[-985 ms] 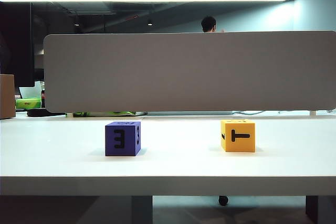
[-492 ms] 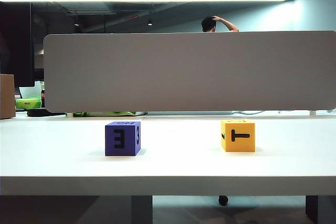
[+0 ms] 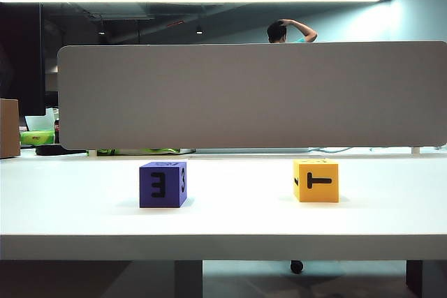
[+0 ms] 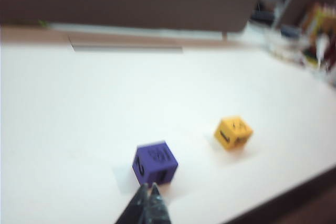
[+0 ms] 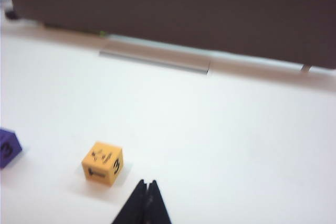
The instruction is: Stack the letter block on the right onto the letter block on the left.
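Yellow block (image 3: 316, 181), purple block (image 3: 163, 184) apart; closed left gripper (image 4: 148, 192), right gripper (image 5: 146, 186) only in wrist views

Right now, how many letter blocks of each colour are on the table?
Purple letter block: 1
Yellow letter block: 1
Total: 2, both on the white table, apart and unstacked.

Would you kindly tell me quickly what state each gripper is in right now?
Left gripper: closed, holding nothing, well above the table.
Right gripper: closed, holding nothing, high above the table, away from the yellow block.
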Controlling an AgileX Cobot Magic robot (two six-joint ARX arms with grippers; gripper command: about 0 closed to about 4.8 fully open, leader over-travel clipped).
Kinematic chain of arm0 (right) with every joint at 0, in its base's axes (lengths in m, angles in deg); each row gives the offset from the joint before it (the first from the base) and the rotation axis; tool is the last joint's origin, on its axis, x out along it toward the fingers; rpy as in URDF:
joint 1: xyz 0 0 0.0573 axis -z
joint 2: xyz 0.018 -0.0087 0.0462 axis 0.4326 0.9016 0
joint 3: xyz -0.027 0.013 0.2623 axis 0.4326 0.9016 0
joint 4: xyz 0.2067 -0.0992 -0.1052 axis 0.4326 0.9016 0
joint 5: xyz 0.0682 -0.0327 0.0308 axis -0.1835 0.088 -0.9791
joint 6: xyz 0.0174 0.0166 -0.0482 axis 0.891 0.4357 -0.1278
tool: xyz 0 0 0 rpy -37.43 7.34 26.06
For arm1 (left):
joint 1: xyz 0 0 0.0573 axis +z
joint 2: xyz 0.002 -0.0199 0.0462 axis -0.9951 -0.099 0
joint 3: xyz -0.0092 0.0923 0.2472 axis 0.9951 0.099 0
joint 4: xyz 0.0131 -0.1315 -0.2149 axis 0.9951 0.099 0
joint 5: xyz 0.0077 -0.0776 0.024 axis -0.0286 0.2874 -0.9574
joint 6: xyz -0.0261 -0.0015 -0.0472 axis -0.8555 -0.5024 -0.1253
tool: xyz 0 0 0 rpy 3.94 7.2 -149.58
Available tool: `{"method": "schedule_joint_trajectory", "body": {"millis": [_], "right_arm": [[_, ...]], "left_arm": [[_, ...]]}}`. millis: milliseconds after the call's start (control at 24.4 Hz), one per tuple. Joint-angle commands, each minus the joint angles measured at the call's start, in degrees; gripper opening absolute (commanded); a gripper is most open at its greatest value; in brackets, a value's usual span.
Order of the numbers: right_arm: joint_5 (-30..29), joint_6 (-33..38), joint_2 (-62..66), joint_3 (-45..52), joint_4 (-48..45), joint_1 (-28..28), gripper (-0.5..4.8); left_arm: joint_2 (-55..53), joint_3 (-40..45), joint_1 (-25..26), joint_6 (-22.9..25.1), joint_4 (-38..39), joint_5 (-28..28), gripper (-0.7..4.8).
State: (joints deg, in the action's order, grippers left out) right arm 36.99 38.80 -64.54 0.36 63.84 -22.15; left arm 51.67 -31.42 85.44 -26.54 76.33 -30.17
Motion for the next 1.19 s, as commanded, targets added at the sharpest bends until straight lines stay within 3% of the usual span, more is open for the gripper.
{"method": "schedule_joint_trajectory", "body": {"millis": [41,123,205,246,369,574,985,1190], "right_arm": [[-4.7,-0.5,15.8,-8.1,2.5,-1.2,-0.05],[-6.4,4.0,30.1,-16.2,4.7,-5.1,0.38],[-2.7,8.0,44.5,-25.7,7.1,-11.5,1.57],[0.3,9.8,53.4,-32.0,8.2,-14.4,2.46],[7.3,9.8,74.1,-48.5,15.4,-19.6,4.02],[10.4,10.0,95.0,-64.0,26.4,-22.8,4.46],[15.6,17.3,101.9,-64.7,30.8,-25.1,4.46],[15.4,22.9,102.0,-64.7,32.6,-25.1,4.46]], "left_arm": [[-9.2,-2.5,-0.3,4.3,0.0,6.0,-0.06],[-13.1,-3.4,-0.7,4.5,0.0,6.0,-0.06],[-15.1,-3.5,-0.8,4.4,0.0,6.0,-0.06],[-15.4,-3.5,-0.8,4.4,0.0,6.0,-0.06],[-14.6,-3.8,-0.8,3.3,0.9,8.1,-0.06],[-12.0,-4.1,-0.8,2.3,2.2,12.9,-0.06],[-10.4,-4.1,-0.8,2.7,4.8,13.3,-0.06],[-10.4,-4.1,-0.8,2.7,4.8,13.3,-0.06]]}}
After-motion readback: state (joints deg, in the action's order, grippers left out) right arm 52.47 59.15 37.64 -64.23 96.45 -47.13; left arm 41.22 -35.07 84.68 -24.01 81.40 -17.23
